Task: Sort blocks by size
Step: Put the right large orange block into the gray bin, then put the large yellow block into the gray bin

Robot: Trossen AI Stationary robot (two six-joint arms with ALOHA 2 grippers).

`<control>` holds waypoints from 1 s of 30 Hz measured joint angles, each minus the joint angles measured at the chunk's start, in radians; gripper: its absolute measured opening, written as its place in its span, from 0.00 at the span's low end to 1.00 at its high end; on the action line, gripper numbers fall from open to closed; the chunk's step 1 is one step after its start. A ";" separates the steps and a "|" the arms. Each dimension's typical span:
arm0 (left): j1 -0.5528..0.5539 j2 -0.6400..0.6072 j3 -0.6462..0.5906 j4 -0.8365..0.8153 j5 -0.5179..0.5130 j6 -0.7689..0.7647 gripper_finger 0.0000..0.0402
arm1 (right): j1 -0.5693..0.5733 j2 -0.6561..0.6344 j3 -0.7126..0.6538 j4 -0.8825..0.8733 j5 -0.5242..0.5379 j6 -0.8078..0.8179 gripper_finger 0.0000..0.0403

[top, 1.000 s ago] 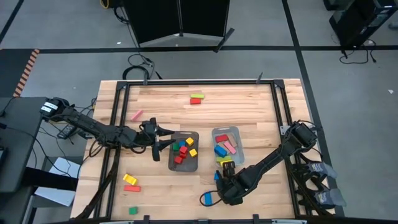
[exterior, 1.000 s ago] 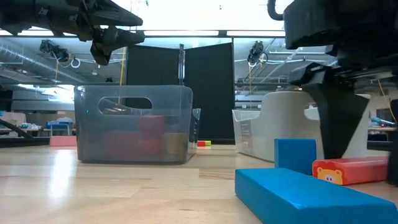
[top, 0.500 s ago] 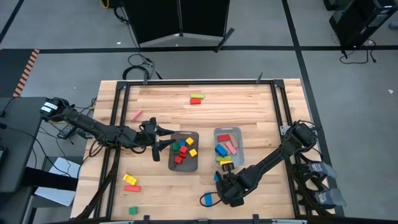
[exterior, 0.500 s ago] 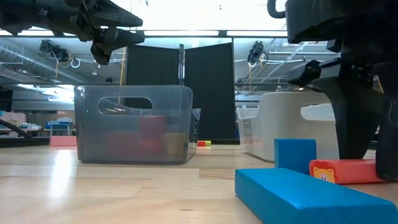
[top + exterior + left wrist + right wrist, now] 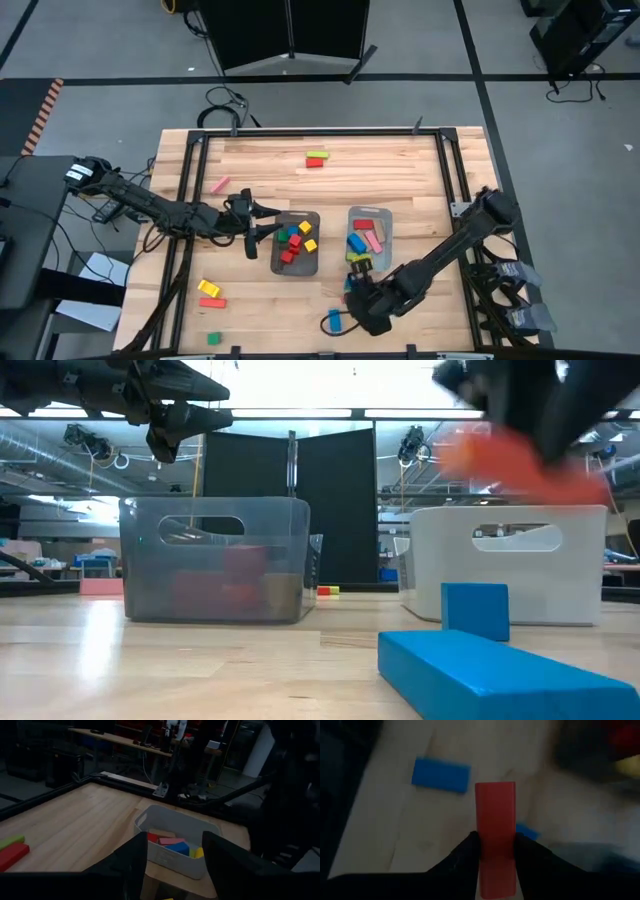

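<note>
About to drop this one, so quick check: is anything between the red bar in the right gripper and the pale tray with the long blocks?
Nothing visible. The right gripper holds the red bar lifted, beside the pale tray.

My right gripper (image 5: 496,851) holds a long red wooden bar (image 5: 495,822) above the table; below it lie a flat blue block (image 5: 441,774) and a smaller blue block (image 5: 526,831), the pale tray (image 5: 367,236) just ahead.
</note>
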State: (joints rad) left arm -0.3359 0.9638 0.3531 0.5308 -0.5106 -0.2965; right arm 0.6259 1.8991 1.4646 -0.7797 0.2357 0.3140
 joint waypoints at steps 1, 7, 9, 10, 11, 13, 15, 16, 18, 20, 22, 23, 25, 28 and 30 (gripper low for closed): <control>0.000 0.000 0.000 0.001 0.000 -0.001 0.49 | 0.001 -0.029 0.004 -0.013 0.030 0.001 0.28; 0.000 0.000 0.000 0.000 0.053 -0.005 0.49 | -0.018 -0.188 0.005 -0.317 0.238 0.152 0.28; 0.000 0.006 0.000 0.001 0.081 -0.004 0.49 | -0.035 -0.228 0.005 -0.403 0.273 0.205 0.28; 0.000 0.007 0.000 -0.003 0.092 -0.004 0.49 | -0.047 -0.241 0.003 -0.428 0.280 0.222 0.28; 0.000 0.007 0.000 -0.006 0.107 -0.004 0.49 | -0.060 -0.253 -0.007 -0.438 0.280 0.233 0.28; 0.000 0.016 0.000 -0.003 0.118 -0.004 0.49 | -0.090 -0.269 -0.039 -0.439 0.279 0.244 0.28; -0.001 0.022 0.000 -0.017 0.122 -0.004 0.49 | -0.124 -0.275 -0.078 -0.432 0.279 0.244 0.28; -0.005 0.022 0.003 -0.033 0.122 -0.004 0.49 | -0.141 -0.275 -0.102 -0.425 0.279 0.245 0.28; -0.013 0.026 0.036 -0.117 0.114 -0.005 0.49 | -0.176 -0.275 -0.159 -0.409 0.279 0.259 0.30; -0.031 0.026 0.084 -0.249 0.095 -0.020 0.49 | -0.204 -0.275 -0.217 -0.373 0.264 0.266 0.35; -0.052 0.029 0.148 -0.377 0.073 -0.023 0.49 | -0.219 -0.280 -0.268 -0.327 0.253 0.256 0.42; -0.064 0.033 0.187 -0.443 0.065 -0.023 0.49 | -0.223 -0.282 -0.285 -0.302 0.243 0.242 0.45; -0.089 0.048 0.269 -0.585 0.062 -0.023 0.49 | -0.227 -0.291 -0.306 -0.234 0.233 0.212 0.53; -0.129 0.095 0.407 -0.853 0.060 -0.053 0.50 | -0.222 -0.308 -0.313 -0.138 0.234 0.181 0.63; -0.156 0.140 0.496 -1.061 0.071 -0.108 0.52 | -0.217 -0.327 -0.312 -0.094 0.236 0.159 0.68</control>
State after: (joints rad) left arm -0.4921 1.1043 0.8493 -0.5300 -0.4394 -0.4046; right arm 0.4094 1.5716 1.1527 -0.8740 0.4721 0.4729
